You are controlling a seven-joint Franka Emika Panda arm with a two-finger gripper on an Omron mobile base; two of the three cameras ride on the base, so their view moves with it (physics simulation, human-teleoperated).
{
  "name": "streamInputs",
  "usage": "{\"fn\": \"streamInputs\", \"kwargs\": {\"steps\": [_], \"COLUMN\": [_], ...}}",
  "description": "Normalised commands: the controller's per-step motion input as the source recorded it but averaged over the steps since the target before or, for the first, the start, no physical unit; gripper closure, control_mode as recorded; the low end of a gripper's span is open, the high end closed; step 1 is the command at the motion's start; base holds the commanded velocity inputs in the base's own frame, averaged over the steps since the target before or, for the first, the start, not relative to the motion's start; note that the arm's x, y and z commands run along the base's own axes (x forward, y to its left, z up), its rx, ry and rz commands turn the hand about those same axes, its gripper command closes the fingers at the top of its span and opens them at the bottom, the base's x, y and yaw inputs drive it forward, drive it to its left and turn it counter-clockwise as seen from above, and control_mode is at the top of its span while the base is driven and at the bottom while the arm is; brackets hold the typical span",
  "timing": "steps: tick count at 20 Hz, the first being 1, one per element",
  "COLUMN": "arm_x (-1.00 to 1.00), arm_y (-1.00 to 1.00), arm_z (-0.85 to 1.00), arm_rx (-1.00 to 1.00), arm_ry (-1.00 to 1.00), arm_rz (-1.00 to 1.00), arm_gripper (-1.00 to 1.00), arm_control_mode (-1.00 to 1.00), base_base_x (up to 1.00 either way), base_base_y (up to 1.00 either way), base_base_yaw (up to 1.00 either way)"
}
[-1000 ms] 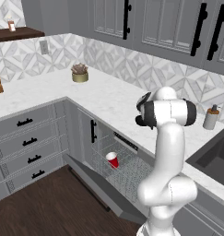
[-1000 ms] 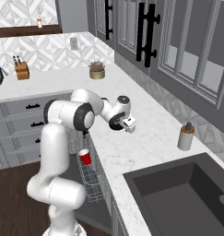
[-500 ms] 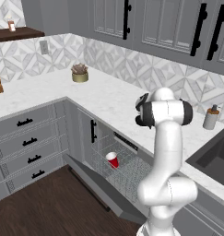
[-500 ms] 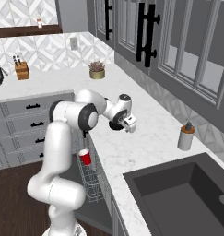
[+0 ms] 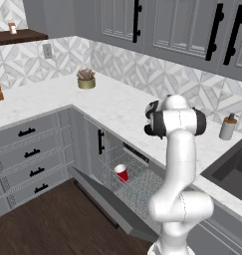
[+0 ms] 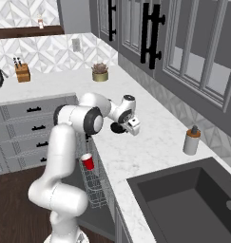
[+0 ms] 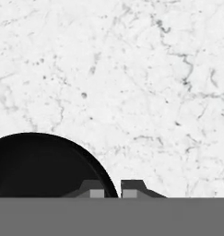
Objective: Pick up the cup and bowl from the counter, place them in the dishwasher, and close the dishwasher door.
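Note:
The black bowl (image 7: 39, 166) sits on the white marble counter (image 7: 132, 69), at the lower left of the hand view. My gripper (image 7: 113, 190) is down on it, with one fingertip inside the bowl's rim and the other outside, shut on the rim. From the right base view the bowl (image 6: 118, 128) shows as a dark shape under the gripper (image 6: 123, 129), near the counter's (image 6: 150, 142) front edge. The red cup (image 5: 121, 173) stands in the wire rack (image 5: 135, 182) of the open dishwasher, also visible from the right side as the cup (image 6: 87, 161). The dishwasher door (image 5: 105, 196) hangs dropped open.
A grey soap dispenser (image 6: 191, 140) stands on the counter by the dark sink (image 6: 188, 199). A potted plant (image 5: 85, 78) sits at the back of the counter and a knife block (image 6: 23, 72) in the far corner. Grey drawers (image 5: 28, 154) flank the dishwasher on the left.
The fingers have gone from wide open to shut on the bowl's rim. The arm has barely moved.

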Motion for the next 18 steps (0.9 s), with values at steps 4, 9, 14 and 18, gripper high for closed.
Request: {"fn": "streamInputs", "kwargs": {"steps": [4,9,14,18], "arm_x": [-0.93,-1.0,-1.0,-0.96], "arm_y": [0.51,0.36,0.41,0.65], "arm_z": [0.0,0.03,0.5,0.53], "arm_rx": [0.01,0.0,0.01,0.08], "arm_ry": [-0.09,-0.11,-0.02,0.14], "arm_rz": [0.0,0.0,-0.01,-0.1], "arm_gripper": [1.0,1.0,1.0,1.0], "arm_control_mode": [-1.0,-1.0,-1.0,-1.0], "base_base_x": [0.0,0.0,0.0,0.0], "base_base_y": [0.0,0.0,0.0,0.0], "base_base_yaw": [0.0,0.0,0.0,0.0]}}
